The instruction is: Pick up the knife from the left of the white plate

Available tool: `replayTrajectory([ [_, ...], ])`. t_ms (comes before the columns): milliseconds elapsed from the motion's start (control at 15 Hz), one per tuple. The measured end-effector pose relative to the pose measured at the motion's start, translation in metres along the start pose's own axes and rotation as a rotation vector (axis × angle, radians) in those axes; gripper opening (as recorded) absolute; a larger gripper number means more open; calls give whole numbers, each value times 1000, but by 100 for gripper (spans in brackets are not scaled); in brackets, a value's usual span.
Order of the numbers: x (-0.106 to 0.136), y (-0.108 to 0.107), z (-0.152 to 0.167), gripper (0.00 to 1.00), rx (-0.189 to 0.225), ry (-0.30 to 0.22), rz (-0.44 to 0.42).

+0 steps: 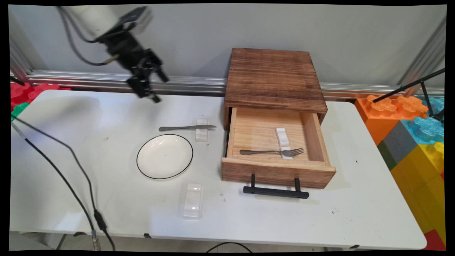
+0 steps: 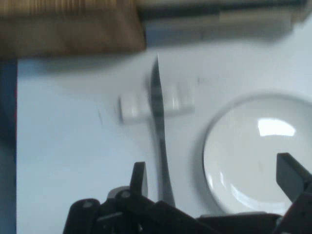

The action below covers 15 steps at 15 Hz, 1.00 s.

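- Nearest the camera, a clear rest (image 1: 192, 200) lies on the desk (image 1: 89, 199), below the white plate (image 1: 165, 156).
- High above the desk's far left, the hand (image 1: 156, 87) is released and holds nothing.
- Closest to it is the knife (image 1: 186, 127), lying across a white rest (image 1: 201, 132) beside the plate.
- A fork (image 1: 272, 152) sits in the open wooden drawer (image 1: 277, 172).
- For a good grab, the hand should come straight down with its fingers (image 2: 139, 178) either side of the thin handle.

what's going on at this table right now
The gripper hangs open and empty above the table's far left, nearest the knife, which lies across a small white rest just behind the white plate. A second rest sits empty nearer the front edge. To the right, the wooden drawer is pulled open, with a fork inside lying on another rest.
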Motion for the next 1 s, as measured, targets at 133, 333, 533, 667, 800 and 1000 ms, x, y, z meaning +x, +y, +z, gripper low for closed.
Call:
replayTrajectory([
  [133, -41, 4, -11, 100, -5, -38, 8],
  [333, -81, 11, -20, 100, -23, -75, 18],
  [533, -117, 19, -24, 100, -47, -101, 31],
  [667, -132, 22, -22, 100, -59, -109, 40],
  [800, -146, 26, -19, 100, -74, -110, 56],
  [1000, -156, 28, -12, 100, -75, -92, 70],
])
